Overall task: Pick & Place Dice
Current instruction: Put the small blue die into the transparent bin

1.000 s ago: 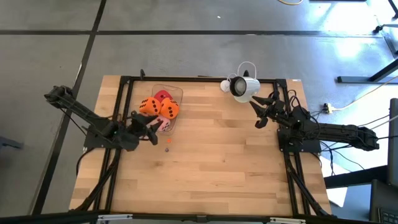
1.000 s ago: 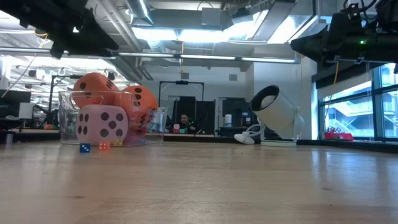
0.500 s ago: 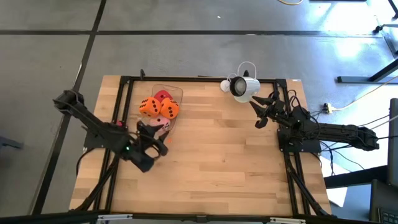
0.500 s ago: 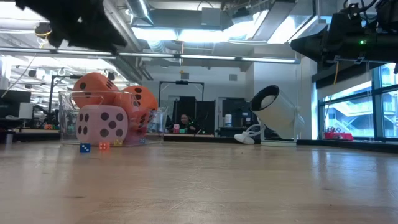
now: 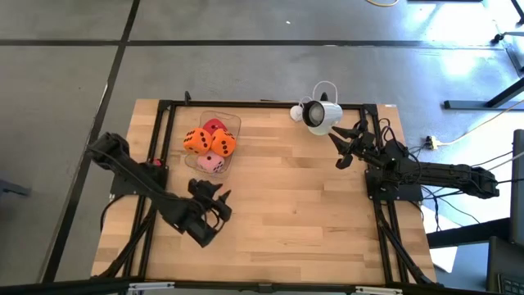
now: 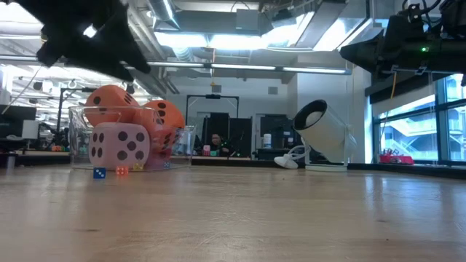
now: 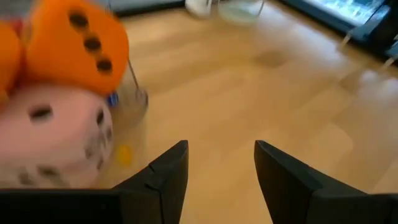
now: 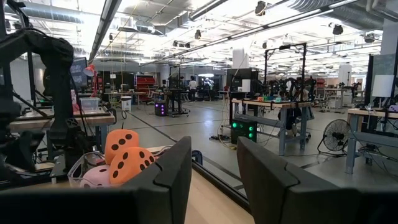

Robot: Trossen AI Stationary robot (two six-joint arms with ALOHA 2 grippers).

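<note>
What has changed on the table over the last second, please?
The left gripper has drawn back from the clear container toward the table's near edge, open and empty. The dice, including the pink die, stayed piled in the container, and the right gripper kept its place, holding nothing.

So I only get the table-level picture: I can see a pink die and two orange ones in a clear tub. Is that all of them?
Observer: No. From above, a red die sits behind them, at the tub's far end.
Operator: And the dark shape above the tub, is it holding anything?
Observer: No. The left pincer is open and empty, over bare table nearer the front edge than the tub.
Operator: Where's the other one?
Observer: The right pincer hangs near the far right corner, beside a white camera-like device.
</note>
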